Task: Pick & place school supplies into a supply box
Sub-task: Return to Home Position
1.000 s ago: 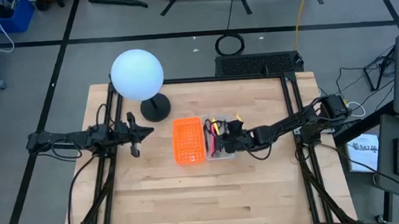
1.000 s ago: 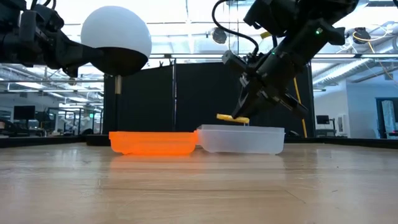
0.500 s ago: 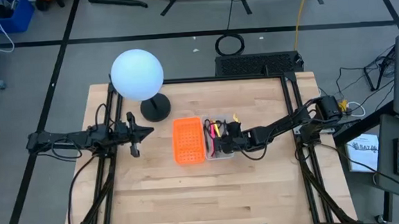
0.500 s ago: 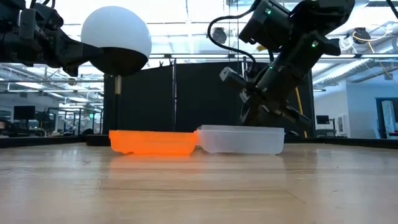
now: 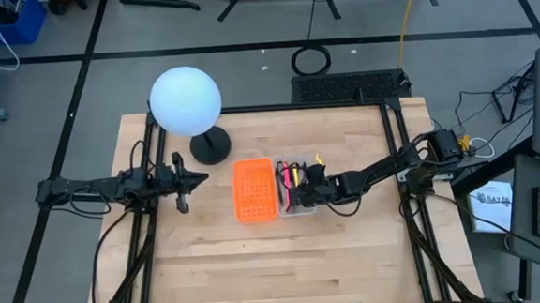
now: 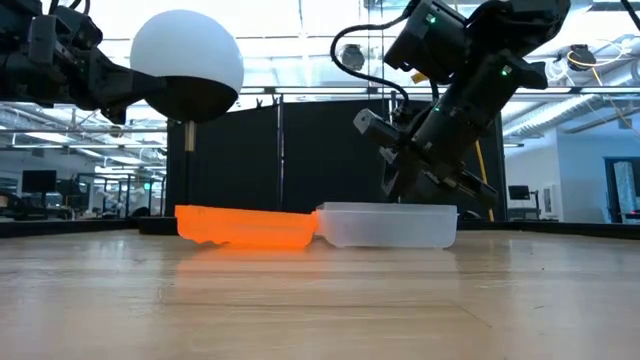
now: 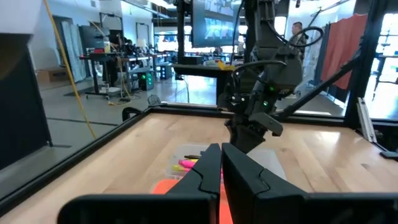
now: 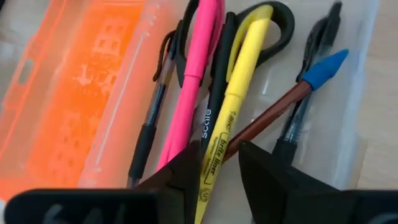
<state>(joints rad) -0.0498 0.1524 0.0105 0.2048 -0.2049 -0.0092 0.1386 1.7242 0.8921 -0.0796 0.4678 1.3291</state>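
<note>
Your right gripper hangs just above the clear shallow plastic tray, fingers slightly apart and empty. Directly beneath it lie the yellow pen, pink pen and black-handled scissors. I judge them light, stiff, slick and apt to roll, so grip mid-barrel. Just beyond the gripper, the orange perforated tray touches the clear one. The left gripper, fingers together, waits well apart.
</note>
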